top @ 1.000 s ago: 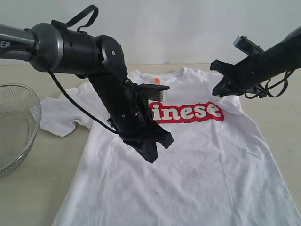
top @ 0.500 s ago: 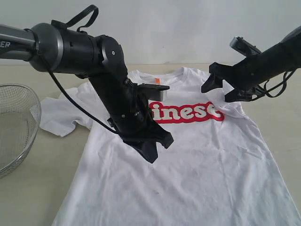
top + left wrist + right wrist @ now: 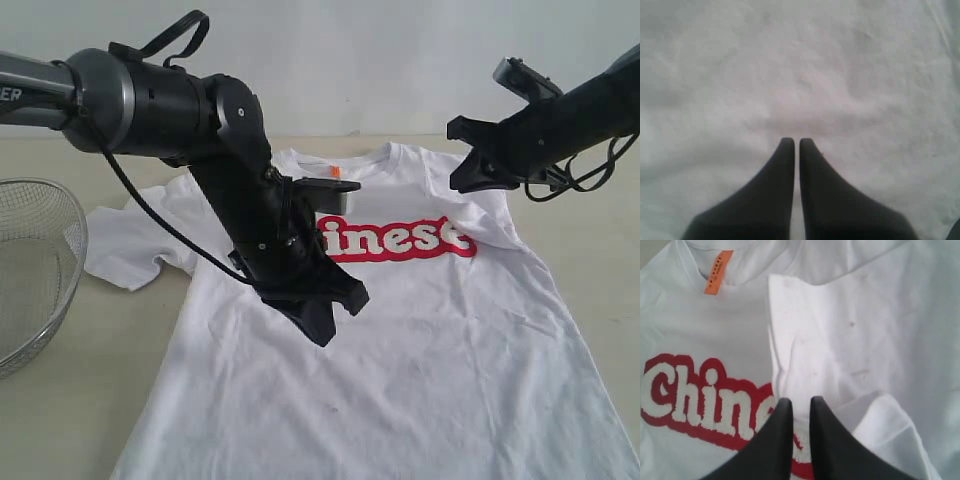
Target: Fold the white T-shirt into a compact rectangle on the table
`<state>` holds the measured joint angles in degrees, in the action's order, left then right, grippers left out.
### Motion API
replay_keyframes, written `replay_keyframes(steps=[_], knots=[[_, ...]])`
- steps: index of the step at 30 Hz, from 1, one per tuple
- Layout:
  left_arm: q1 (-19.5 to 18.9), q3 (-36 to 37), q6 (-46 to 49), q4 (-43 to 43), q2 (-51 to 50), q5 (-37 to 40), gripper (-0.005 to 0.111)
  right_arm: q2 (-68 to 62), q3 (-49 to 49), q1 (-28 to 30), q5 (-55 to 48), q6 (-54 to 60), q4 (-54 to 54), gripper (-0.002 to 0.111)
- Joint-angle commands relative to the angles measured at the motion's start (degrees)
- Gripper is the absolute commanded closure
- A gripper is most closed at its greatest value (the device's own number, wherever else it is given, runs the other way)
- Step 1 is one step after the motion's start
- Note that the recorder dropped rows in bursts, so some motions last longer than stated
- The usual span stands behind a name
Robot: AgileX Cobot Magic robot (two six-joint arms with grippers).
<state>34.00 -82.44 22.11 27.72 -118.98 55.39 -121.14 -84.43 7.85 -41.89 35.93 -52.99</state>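
Item: white T-shirt [image 3: 430, 350], flat, print up, on worktop [image 3: 95, 350], beneath both grippers. Left gripper [image 3: 796, 142]: fingers together, empty. Right gripper [image 3: 796, 402]: fingers nearly together, empty, above a fold.

The white T-shirt [image 3: 420, 360] is showing a chest print [image 3: 400, 238] of fuzzy white bubble letters banded in thick red, and a few faint greyish specks are dotting its plain fabric. Its small neck tag [image 3: 718, 271] is glowing orange with tiny darker lettering. The table [image 3: 60, 400] is showing pale beige with faint grain. A wire-mesh basket [image 3: 30, 270] is gleaming silver-grey in a fine grid pattern. The left gripper [image 3: 795, 145] and the right gripper [image 3: 796, 402] are appearing matte black, the left arm [image 3: 230, 180] carrying a dark grey band. The wall [image 3: 350, 60] is reading plain off-white.
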Motion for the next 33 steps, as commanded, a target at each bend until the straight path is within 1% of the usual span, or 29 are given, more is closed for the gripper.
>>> replay_keyframes(steps=[1,3,4,7,9,11,12,16,20,27,33], knots=[[0.5,0.2,0.2,0.2,0.5,-0.2,0.102,0.7,-0.3,-0.1,-0.7,0.7,-1.1,0.089],[0.5,0.2,0.2,0.2,0.5,-0.2,0.102,0.7,-0.3,0.0,-0.1,0.8,-1.1,0.085],[0.5,0.2,0.2,0.2,0.5,-0.2,0.102,0.7,-0.3,0.1,0.6,0.8,-1.1,0.085],[0.5,0.2,0.2,0.2,0.5,0.1,0.102,0.7,-0.3,1.1,3.5,0.1,-0.2,0.087],[0.5,0.2,0.2,0.2,0.5,0.1,0.102,0.7,-0.3,1.6,3.7,0.1,0.2,0.095],[0.5,0.2,0.2,0.2,0.5,-0.2,0.102,0.5,-0.2,1.7,3.4,-0.5,1.7,0.106],[0.5,0.2,0.2,0.2,0.5,-0.5,0.102,0.4,-0.2,1.7,2.9,-0.9,2.4,0.108],[0.5,0.2,0.2,0.2,0.5,-1.1,0.102,-0.8,-0.2,1.6,1.5,-1.2,3.4,0.108],[0.5,0.2,0.2,0.2,0.5,-0.5,0.102,-2.2,-0.2,1.6,0.0,-6.2,8.7,0.108],[0.5,0.2,-0.7,0.3,0.5,-1.2,0.102,-2.3,-0.2,1.6,-10.2,-6.2,9.5,0.108],[0.5,0.2,-1.2,1.7,0.5,-0.6,0.102,-2.3,0.9,1.6,-13.2,-9.4,13.5,0.108]])
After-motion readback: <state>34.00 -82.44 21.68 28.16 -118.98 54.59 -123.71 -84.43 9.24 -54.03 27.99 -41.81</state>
